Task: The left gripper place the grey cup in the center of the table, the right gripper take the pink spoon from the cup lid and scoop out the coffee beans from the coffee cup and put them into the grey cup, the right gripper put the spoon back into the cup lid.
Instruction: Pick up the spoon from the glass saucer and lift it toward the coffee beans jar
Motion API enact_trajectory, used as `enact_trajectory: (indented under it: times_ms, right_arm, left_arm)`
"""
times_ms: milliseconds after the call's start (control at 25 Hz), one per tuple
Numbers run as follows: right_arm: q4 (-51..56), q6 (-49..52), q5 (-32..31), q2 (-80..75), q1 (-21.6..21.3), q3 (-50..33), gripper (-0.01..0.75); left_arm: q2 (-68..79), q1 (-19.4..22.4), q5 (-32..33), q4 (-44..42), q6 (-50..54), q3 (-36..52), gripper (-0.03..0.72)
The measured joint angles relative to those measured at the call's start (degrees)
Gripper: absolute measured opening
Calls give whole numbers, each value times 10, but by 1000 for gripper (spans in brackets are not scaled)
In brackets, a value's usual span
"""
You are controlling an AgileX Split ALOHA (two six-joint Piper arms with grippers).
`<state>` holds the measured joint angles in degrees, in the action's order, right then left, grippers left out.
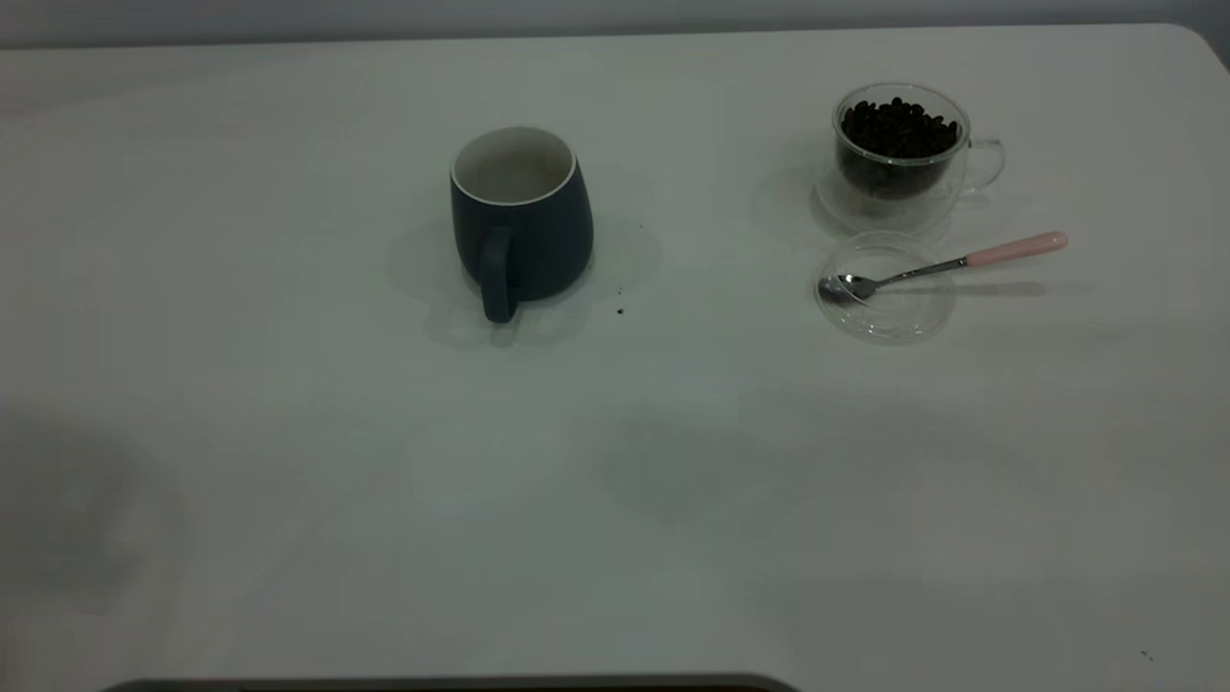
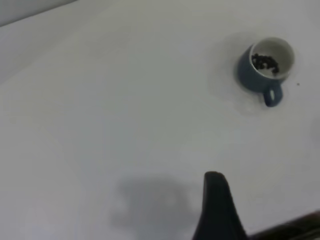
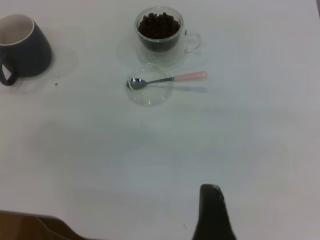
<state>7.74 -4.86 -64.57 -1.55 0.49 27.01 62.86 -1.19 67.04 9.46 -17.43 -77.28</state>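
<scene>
Near the middle of the counter (image 1: 288, 500), a little toward its far edge, you are looking at the grey cup (image 1: 522, 219) standing upright, its loop handle turned toward the near edge. A small heap of coffee beans (image 2: 265, 62) is lying on its white floor, as your left wrist camera shows. A few dark specks are sitting on the counter just beside the cup, on the side toward the glass.

Toward the far right corner, the coffee cup (image 1: 900, 154) is standing upright, heaped with beans up to about its rim, with its clear handle pointing at the right edge. Just on its near side the cup lid (image 1: 886, 288) is lying flat, close to the glass; whether they are touching cannot be told. The pink spoon (image 1: 947, 263) is resting with its metal bowl inside the lid and its stem crossing the lid's rim, the pink end reaching out toward the right edge.

Neither arm is showing in the exterior view. Your left pincer (image 2: 216, 210) is appearing only as one dark finger, well apart from the grey cup; your right pincer (image 3: 212, 212) likewise, well apart from lid and spoon. For both, you cannot tell whether the fingers are apart or together, and neither is gripping anything you can see.
</scene>
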Motion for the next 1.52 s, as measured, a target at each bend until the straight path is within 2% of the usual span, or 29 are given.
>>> enact_trajectory:
  times_ms: [360,600,880,1240,1520]
  right_arm:
    - [0,0,0,0,0,0,573]
    - [0,0,0,0,0,0,573]
    - [0,0,0,0,0,0,573]
    - [0,0,0,0,0,0,573]
    - [0,0,0,0,0,0,573]
  left_arm:
    - [-246,0,-3,-5,57,316,565]
    - [-337,0,-4,-32,98,418,565]
    - [-376,0,-20,-38,103,491,565]
    - [-424,0,-30,-37,102,494,565]
    - [-581,0,-28,-33,102,494,565]
